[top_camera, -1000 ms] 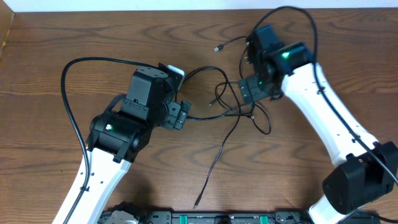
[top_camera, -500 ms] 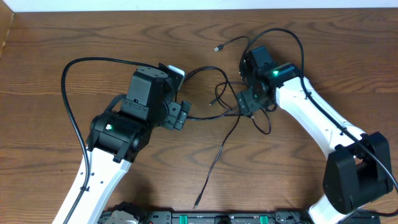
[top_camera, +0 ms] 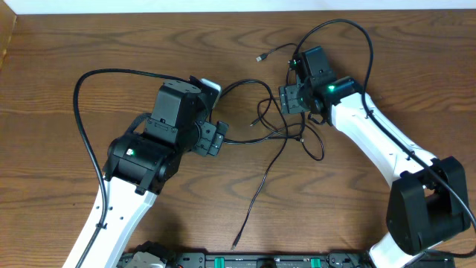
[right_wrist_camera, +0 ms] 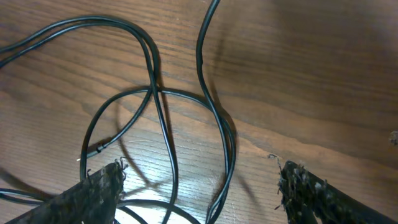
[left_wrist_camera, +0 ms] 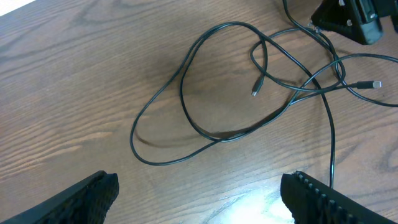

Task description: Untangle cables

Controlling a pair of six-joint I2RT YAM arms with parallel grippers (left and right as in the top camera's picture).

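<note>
Several thin black cables lie tangled on the wooden table between the two arms. One plug end points to the far side, and another trails toward the near edge. My left gripper is open just left of the tangle; the left wrist view shows the cable loop ahead of the left gripper, with only bare wood between the jaws. My right gripper hovers over the tangle's right side. In the right wrist view the right gripper is open, and cable strands run on the table between its fingers.
A thick black lead arcs from the left arm over the table's left side. Another lead loops above the right arm. A white wall strip borders the far edge. The arm bases stand along the near edge.
My right gripper dipped toward the tangle, then swung back up and slightly left, turning at the wrist. The left arm and the cables stayed still.
</note>
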